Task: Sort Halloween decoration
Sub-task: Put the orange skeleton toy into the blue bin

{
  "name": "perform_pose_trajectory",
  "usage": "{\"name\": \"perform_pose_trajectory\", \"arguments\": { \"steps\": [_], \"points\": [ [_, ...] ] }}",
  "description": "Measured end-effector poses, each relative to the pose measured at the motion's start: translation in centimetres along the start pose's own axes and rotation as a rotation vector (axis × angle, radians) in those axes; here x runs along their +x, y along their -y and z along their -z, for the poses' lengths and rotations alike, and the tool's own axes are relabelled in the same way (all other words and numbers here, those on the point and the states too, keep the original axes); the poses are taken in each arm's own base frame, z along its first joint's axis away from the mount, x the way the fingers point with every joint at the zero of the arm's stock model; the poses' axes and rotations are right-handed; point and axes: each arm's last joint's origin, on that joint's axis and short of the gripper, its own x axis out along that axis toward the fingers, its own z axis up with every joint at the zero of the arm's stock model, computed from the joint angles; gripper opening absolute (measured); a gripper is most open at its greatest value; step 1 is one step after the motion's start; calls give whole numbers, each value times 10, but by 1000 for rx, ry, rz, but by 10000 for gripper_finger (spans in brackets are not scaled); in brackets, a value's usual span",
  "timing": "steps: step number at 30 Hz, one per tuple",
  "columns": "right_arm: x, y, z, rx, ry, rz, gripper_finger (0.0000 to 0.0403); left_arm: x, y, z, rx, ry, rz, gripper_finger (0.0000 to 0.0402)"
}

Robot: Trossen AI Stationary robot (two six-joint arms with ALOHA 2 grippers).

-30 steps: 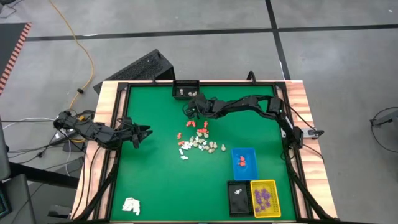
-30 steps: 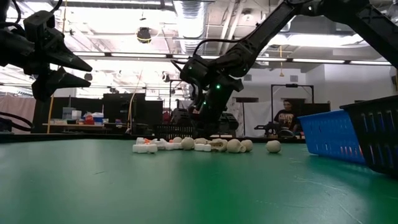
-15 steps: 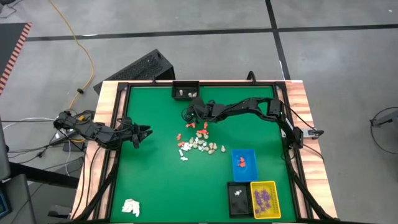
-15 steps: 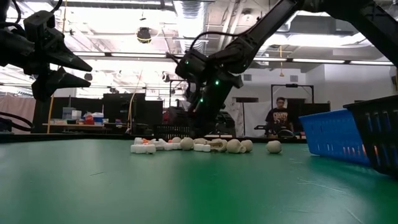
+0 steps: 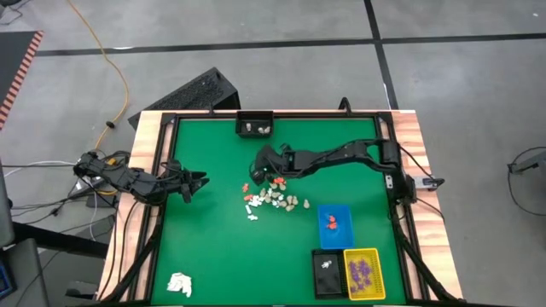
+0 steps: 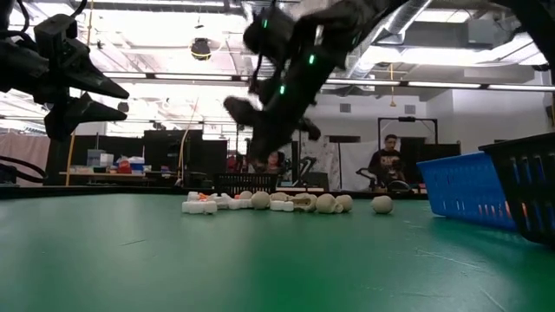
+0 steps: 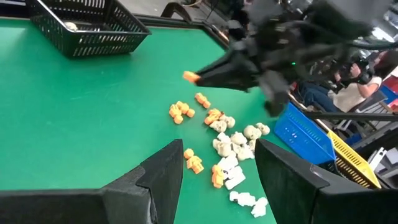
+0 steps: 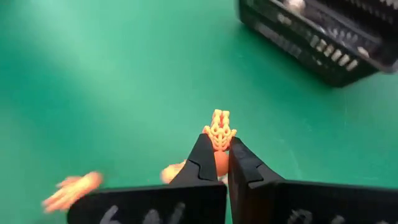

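The Halloween decoration is a pile of tiny orange, white and cream pieces (image 5: 271,194) in the middle of the green table, also seen in the low view (image 6: 277,203) and the left wrist view (image 7: 219,142). My right gripper (image 5: 254,175) hangs above the pile's far-left edge, shut on one orange piece (image 8: 219,127). My left gripper (image 5: 203,180) waits open to the left of the pile, above the table (image 6: 117,97). My right gripper (image 8: 219,148) pinches the orange piece's lower end (image 8: 217,142) between its two fingertips. Most of the piece sticks out beyond the tips. The fingers slant downward toward the table's left, and the orange piece (image 7: 191,76) is lifted clear of the table.
A black basket (image 5: 254,124) sits at the far edge. A blue tray (image 5: 334,223), a black tray (image 5: 326,271) and a yellow tray (image 5: 363,271) stand near the right front corner. A white wad (image 5: 180,282) lies at the near left. People show in the room behind.
My right gripper has moved from near the black basket toward the near edge and risen well above the table. An orange piece now sits between its fingertips, clear of the table.
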Motion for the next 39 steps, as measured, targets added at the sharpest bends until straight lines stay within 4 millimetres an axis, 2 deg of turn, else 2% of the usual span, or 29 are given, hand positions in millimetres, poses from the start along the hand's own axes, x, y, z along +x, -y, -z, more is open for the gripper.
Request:
{"name": "perform_pose_trajectory", "arguments": {
  "steps": [5, 9, 16, 18, 23, 27, 30, 33, 39],
  "points": [
    [-44, -20, -4, -87, 26, -76, 5, 0, 0, 0, -3, 3, 2, 189],
    [-88, -35, -1, -139, 22, -138, 5, 0, 0, 0, -3, 3, 2, 189],
    [-162, -47, 21, -175, -73, -200, 5, 0, 0, 0, 1, 3, 2, 189],
    [-180, -44, 32, -158, -143, -177, 5, 0, 0, 0, 1, 3, 2, 189],
    [-221, -36, 76, -69, -379, -19, 5, 0, 0, 0, 0, 3, 2, 189],
    [-253, -36, 108, 21, -482, 90, 5, 0, 0, 0, -1, 3, 1, 189],
    [-269, -36, 123, 94, -505, 130, 5, 0, 0, 0, -4, 10, -5, 189],
    [-277, -38, 132, 143, -503, 141, 5, 0, 0, -1, -12, 19, -15, 189],
    [-258, -30, 150, 165, -522, 197, 5, 0, 0, -1, -14, 21, -18, 189]
  ]
}}
